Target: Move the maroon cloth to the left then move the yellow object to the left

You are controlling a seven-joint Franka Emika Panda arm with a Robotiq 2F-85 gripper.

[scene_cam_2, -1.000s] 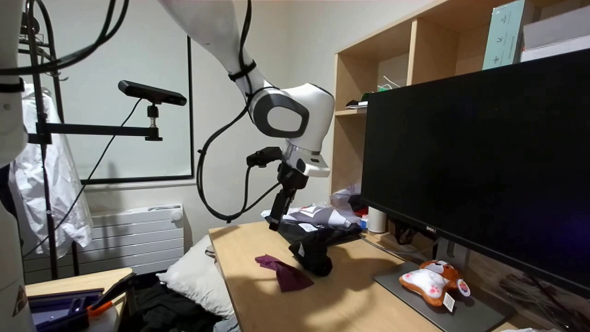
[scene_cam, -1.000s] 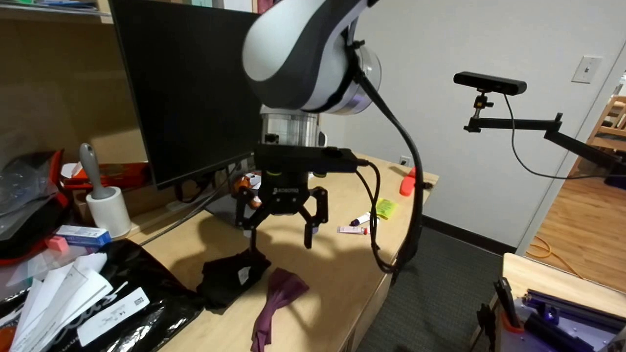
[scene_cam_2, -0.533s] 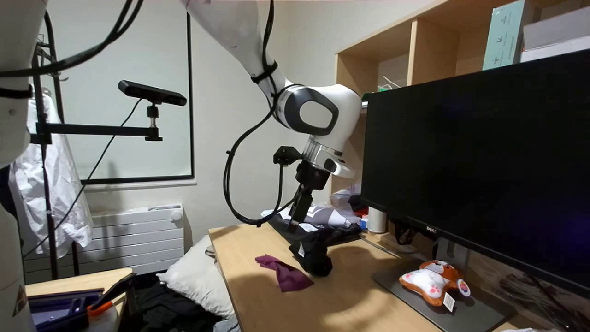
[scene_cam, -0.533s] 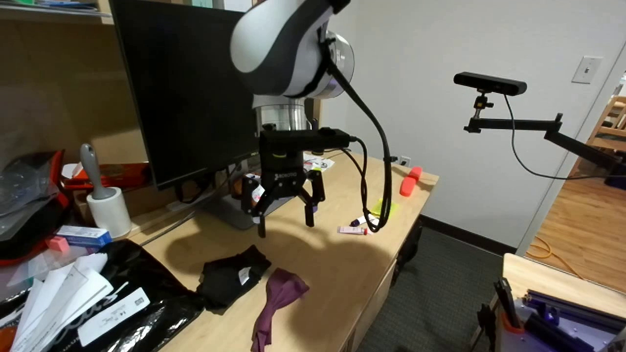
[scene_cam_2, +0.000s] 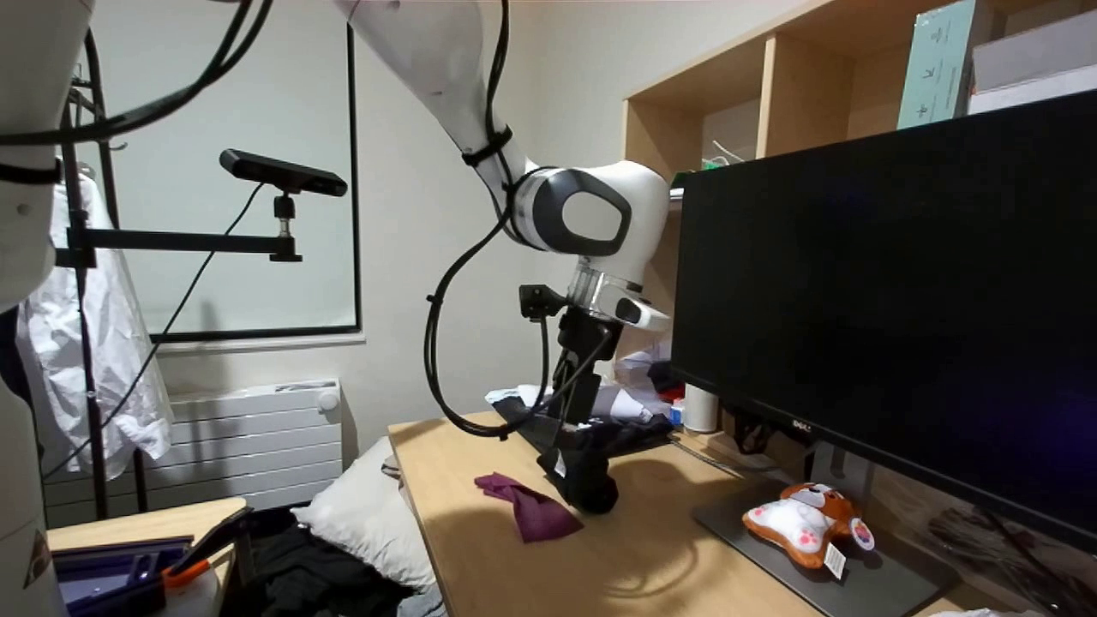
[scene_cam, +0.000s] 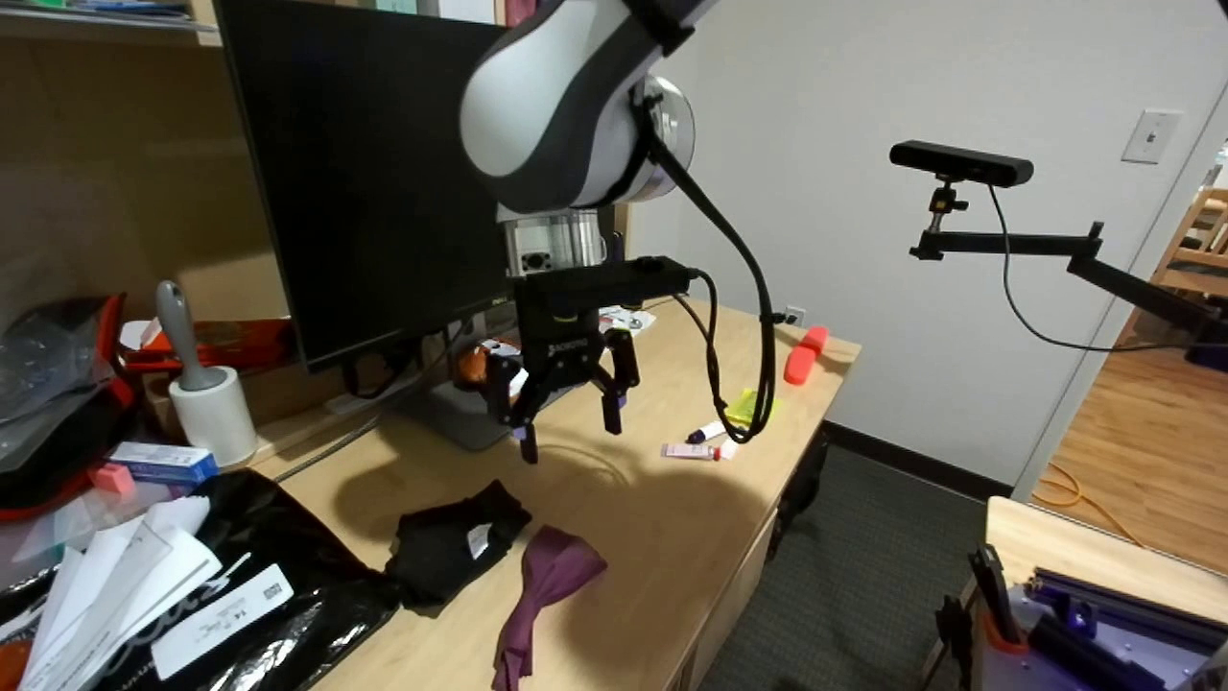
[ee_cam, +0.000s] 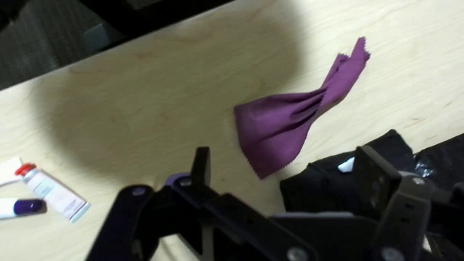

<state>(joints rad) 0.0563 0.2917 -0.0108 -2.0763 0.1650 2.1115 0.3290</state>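
The maroon cloth (scene_cam: 549, 583) lies bunched on the wooden desk, near the front edge, beside a black cloth. It also shows in the other views (scene_cam_2: 538, 512) (ee_cam: 281, 125). A yellow packet (scene_cam: 754, 407) lies farther along the desk near its edge. The yellow packet is out of the wrist view. My gripper (scene_cam: 571, 432) is open and empty, in the air above the desk with its fingers pointing down. In the wrist view its fingers (ee_cam: 288, 163) are wide apart, with the maroon cloth beyond them on the desk.
The black cloth (scene_cam: 459, 547) lies beside the maroon one. A black plastic bag (scene_cam: 288, 576) with papers is next to it. A monitor (scene_cam_2: 891, 326) stands at the back, with a plush toy (scene_cam_2: 801, 524) on its base. A tube (scene_cam: 691, 451) and a red object (scene_cam: 807, 355) lie near the desk edge.
My open gripper has moved away from above the black cloth, toward the monitor side and the yellow packet's end of the desk. The maroon cloth has not moved.
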